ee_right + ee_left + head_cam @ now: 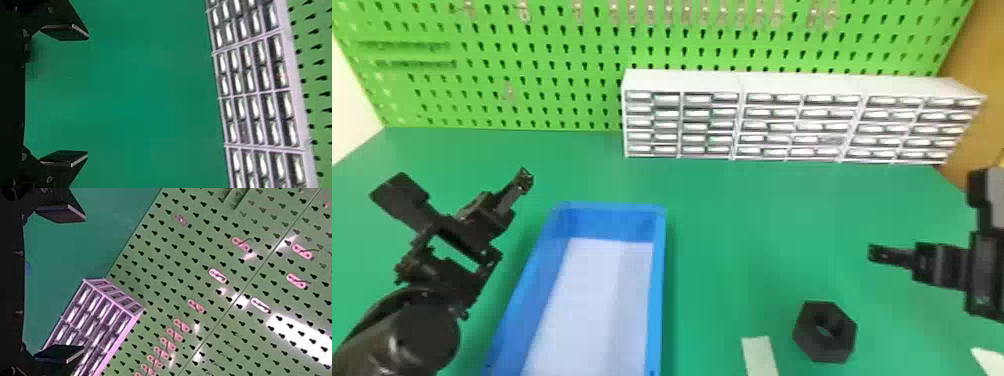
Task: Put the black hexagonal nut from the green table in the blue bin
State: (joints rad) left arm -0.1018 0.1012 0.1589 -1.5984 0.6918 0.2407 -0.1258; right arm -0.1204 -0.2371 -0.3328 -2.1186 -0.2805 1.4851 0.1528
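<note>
the right arm's fingers stand apart with nothing between them, and the black hexagonal nut lies on the green counter to their left and closer in to the robot. that slant is what the next move turns on: in the head view the fingers point across towards the bin side, while the nut sits nearer the robot's body, so they would likely have to come back as well as over and down, rather than simply run on straight ahead. the nut seems to rest on one of its hexagonal faces, its hole turned up; no long axis shows, so i'd line the fingers up with a pair of opposite flats, since a hold across the corners might let it twist. a pale strip lies just beside it on the bin side, worth minding when the inner finger goes down. the right arm is plainly the nearer one. the left arm's fingers are parted too, holding nothing, and they are over on the far side of the blue bin from the nut. the bin stands to the nut's left, well apart from it, so after a grasp i'd expect a lift over the near side wall, then a release above the pale floor.
</note>
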